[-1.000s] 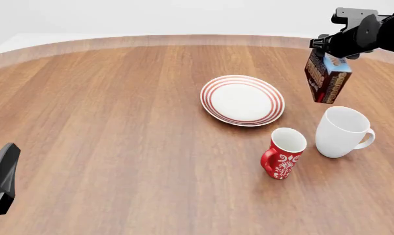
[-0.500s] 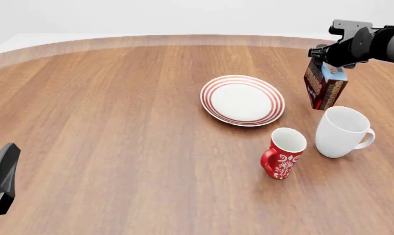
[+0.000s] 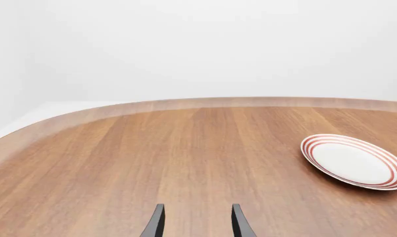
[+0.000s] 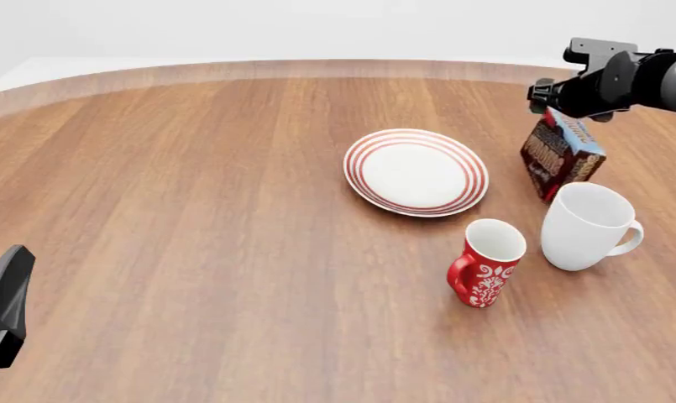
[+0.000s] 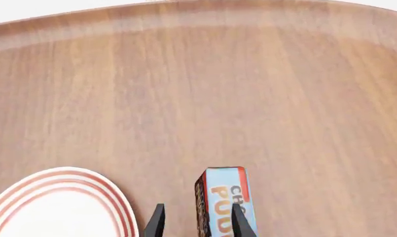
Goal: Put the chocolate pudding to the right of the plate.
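While the right tool point(image 4: 562, 105) is held just above it, the chocolate pudding point(image 4: 561, 158) is seen tilted on the table point(image 4: 203, 210), right of the plate point(image 4: 416, 171) and just behind a white mug point(image 4: 585, 227). The fingers point(image 5: 241, 223) are spread, the carton's top point(image 5: 226, 200) lying between them, seemingly released. The left tool point(image 3: 195, 224) is parted and empty, well apart from the carton.

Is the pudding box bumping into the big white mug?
Cannot tell. In the front view the chocolate pudding lies just behind the white mug, and the mug's rim overlaps the box's lower corner, hiding any gap. The right wrist view does not show the mug.
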`<state>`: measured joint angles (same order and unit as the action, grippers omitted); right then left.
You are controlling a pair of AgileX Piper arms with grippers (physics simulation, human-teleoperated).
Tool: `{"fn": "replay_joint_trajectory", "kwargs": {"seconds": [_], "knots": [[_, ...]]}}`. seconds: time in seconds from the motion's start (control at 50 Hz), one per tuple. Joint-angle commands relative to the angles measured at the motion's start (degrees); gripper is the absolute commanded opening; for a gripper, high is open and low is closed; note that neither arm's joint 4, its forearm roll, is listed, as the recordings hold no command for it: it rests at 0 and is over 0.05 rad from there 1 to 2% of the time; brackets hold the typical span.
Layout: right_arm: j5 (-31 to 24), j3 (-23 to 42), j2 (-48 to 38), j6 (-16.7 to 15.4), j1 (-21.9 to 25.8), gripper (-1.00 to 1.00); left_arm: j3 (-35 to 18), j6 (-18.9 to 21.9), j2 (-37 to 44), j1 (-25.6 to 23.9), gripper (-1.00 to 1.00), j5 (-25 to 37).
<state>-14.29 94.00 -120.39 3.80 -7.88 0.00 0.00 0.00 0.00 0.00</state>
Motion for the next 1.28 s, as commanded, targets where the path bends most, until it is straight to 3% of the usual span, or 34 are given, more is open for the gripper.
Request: {"fn": "replay_joint_trajectory", "kwargs": {"seconds": [0.02,0.18,0.46,0.98,1.28], "knots": [[0.11,-0.02,0.20,0.72,0.14,1.00,0.00,0.00,0.00,0.00,1.00,0.00],[-1.26,0.80,1.54,0.53,0.40,1.00,0.00,0.00,0.00,0.00,1.00,0.00],[-7.22,4.13,12.79,1.92,5.52,1.00,0.00,0.00,0.00,0.00,1.00,0.00],[-20.19,11.24,33.60,-0.25,14.07,1.00,0.00,0.00,0.00,0.00,1.00,0.00],[-21.70,10.01,38.11,-1.06,16.83,1.00,0.00,0.00,0.00,0.00,1.00,0.00]]}}
